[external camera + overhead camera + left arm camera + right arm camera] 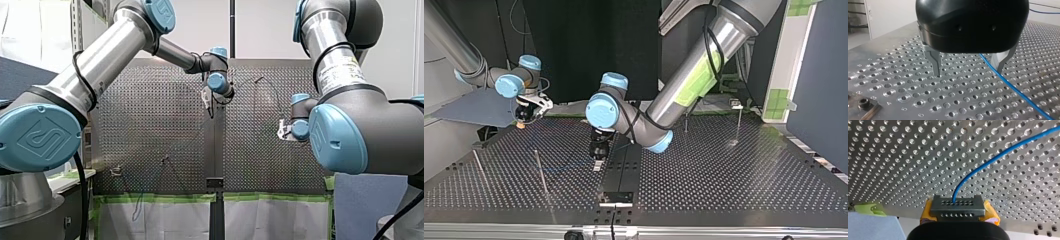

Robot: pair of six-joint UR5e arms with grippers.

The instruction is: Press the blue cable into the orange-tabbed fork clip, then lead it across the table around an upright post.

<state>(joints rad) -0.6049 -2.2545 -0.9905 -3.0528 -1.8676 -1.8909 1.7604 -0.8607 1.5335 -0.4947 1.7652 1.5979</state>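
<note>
Etched digits (904,109) — 4, 5, 6 — stand beside holes on the perforated table (898,62).

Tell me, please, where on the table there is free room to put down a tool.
Free: the top view's near right part, between the centre rail and the table's right edge, nearer than the two far posts. Crowded: the left half, with the cable, two near posts, my left end effector and my right end effector.

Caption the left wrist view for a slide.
Open left hand over the perforated table, blue cable passing close by one finger.
</note>
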